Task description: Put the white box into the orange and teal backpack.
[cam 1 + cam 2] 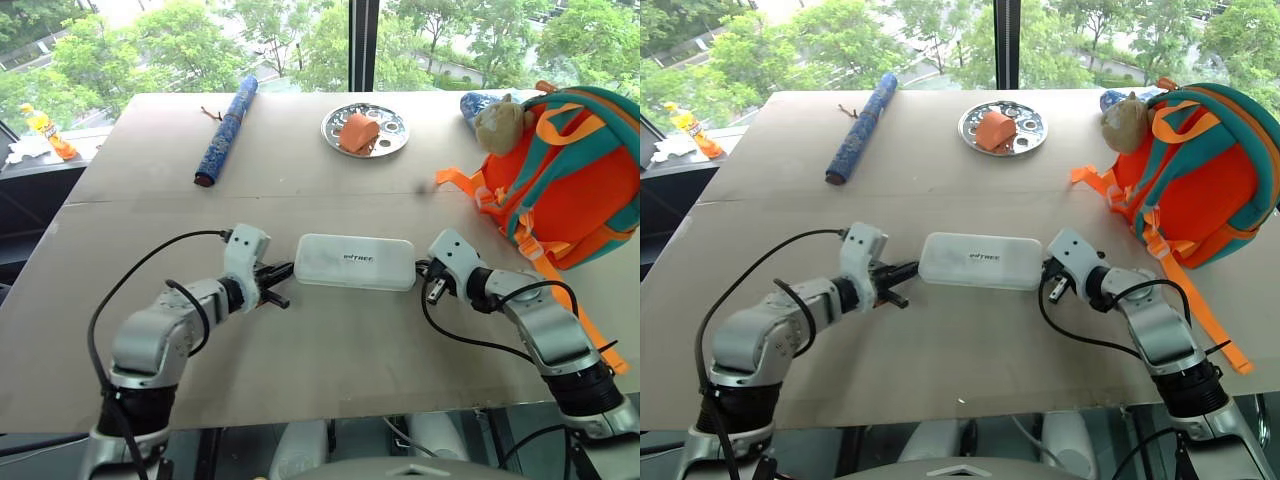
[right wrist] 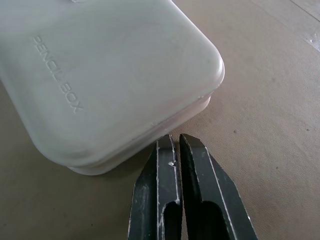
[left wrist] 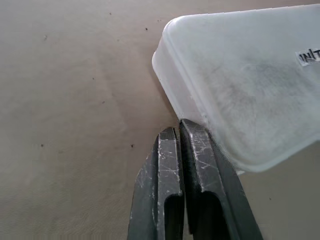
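Observation:
The white box (image 1: 355, 262) lies flat on the table's near middle, its long side running left to right, with dark lettering on the lid. My left gripper (image 1: 289, 269) is shut, with its tips right at the box's left end (image 3: 240, 85). At the box's right end (image 2: 100, 75), my right gripper (image 1: 421, 268) is also shut, with its tips right at the box's edge. Neither holds anything. The orange and teal backpack (image 1: 570, 190) stands at the table's far right, with a tan plush toy (image 1: 500, 122) on its top and orange straps trailing towards the front edge.
A round metal plate (image 1: 395, 118) with an orange lump (image 1: 357, 132) on it sits at the back middle. A blue patterned roll (image 1: 227, 130) lies at the back left. Behind the backpack peeks a blue pouch (image 1: 478, 100). An orange bottle (image 1: 48, 130) stands off the table, far left.

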